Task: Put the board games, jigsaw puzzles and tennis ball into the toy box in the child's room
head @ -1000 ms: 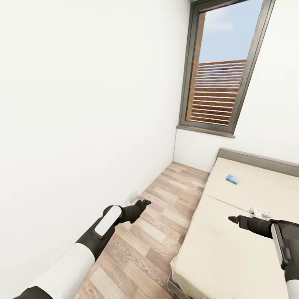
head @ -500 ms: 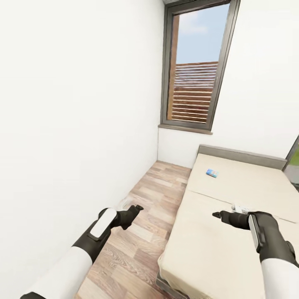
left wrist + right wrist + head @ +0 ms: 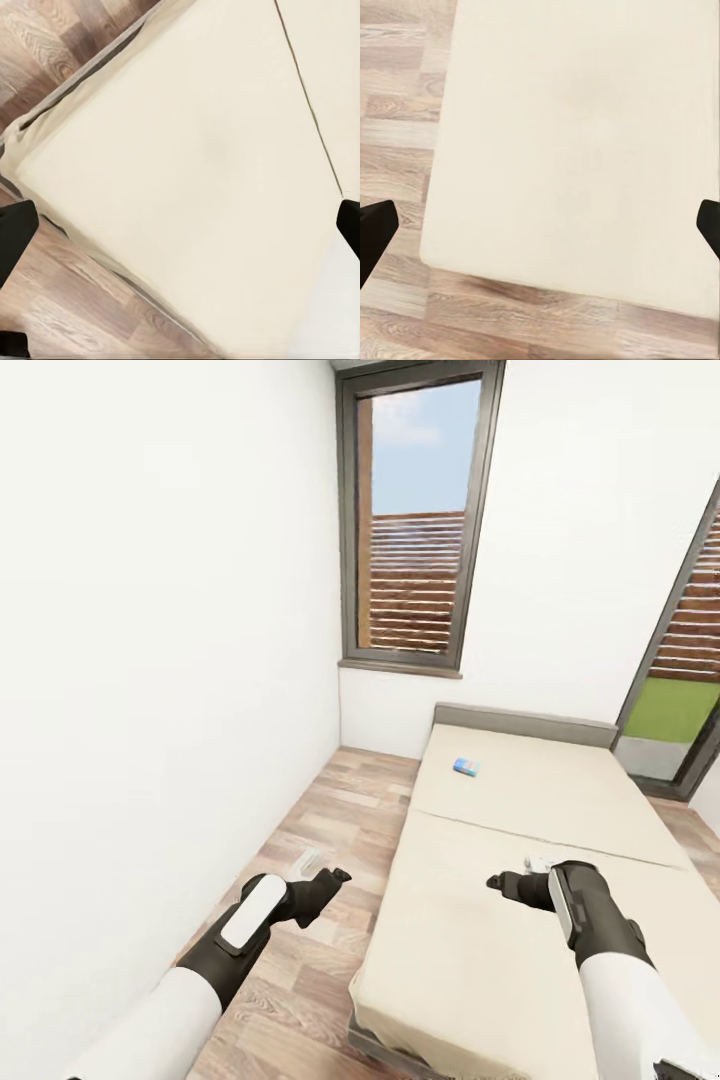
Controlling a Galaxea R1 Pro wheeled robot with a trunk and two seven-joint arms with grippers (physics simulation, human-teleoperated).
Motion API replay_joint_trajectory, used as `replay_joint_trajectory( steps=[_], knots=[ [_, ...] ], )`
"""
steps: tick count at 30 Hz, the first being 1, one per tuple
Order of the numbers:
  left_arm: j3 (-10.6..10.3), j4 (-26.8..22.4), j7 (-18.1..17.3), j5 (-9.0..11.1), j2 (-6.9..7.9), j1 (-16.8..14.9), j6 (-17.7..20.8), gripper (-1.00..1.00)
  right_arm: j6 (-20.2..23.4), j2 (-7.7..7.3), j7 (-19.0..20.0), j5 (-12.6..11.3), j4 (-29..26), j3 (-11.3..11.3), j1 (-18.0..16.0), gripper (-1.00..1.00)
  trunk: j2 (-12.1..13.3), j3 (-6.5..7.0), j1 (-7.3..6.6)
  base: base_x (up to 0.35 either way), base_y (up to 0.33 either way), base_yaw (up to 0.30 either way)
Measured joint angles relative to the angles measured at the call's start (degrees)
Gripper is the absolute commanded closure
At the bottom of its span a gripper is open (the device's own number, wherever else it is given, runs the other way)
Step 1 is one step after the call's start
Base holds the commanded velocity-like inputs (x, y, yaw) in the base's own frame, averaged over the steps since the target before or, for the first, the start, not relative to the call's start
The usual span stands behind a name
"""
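Fingers of both grippers are spread wide and hold nothing: the left gripper [image 3: 335, 876] hangs over the wooden floor [image 3: 330, 830], the right gripper [image 3: 497, 881] over the near half of the bed [image 3: 540, 800]. One small blue colourful board game [image 3: 465, 766] lies flat on the bed's far left part. The white shape just beyond the right gripper is part of the gripper itself.

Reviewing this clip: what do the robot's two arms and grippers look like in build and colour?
Both arms have smooth white upper segments that turn into black forearms, each with a rounded white panel along it. The left gripper and the right gripper are mostly black and taper to slim pointed fingers. In both wrist views the fingertips show as plain black shapes at the picture's edges. No cables or lettering can be seen.
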Motion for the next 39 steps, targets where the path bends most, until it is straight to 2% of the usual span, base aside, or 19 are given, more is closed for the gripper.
replay_joint_trajectory(
  steps=[9, 24, 32, 39],
  knots=[
    [-0.5, 0.03, -0.14, -0.08, 0.12, 0.65, -0.03, -1.0, -1.07, 0.64, -0.99, 0.11, 0.82, 0.28, -0.08, -1.0, 0.0, 0.0, 0.0, 0.0, 0.0, -0.292],
    [-0.68, -0.03, -0.18, -0.21, 0.54, 1.97, -0.08, -1.0, -1.34, 0.87, -1.14, 0.14, 1.08, 0.96, 0.37, -1.0, 0.0, 0.0, 0.0, 0.0, 0.0, -0.287],
    [-0.8, -0.07, -0.17, -0.23, 0.98, 2.35, -0.15, -1.0, -1.25, 0.72, -1.08, -0.22, 0.97, 3.4, 0.46, -1.0, 0.0, 0.0, 0.0, 0.01, 0.034, -0.109],
    [-0.85, -0.09, -0.17, -0.26, 1.06, 2.53, -0.16, -1.0, -1.17, 0.55, -0.86, -0.46, 0.72, 4.0, 0.45, -1.0, -0.01, 0.0, -0.01, 0.089, 0.18, -0.029]
  ],
)
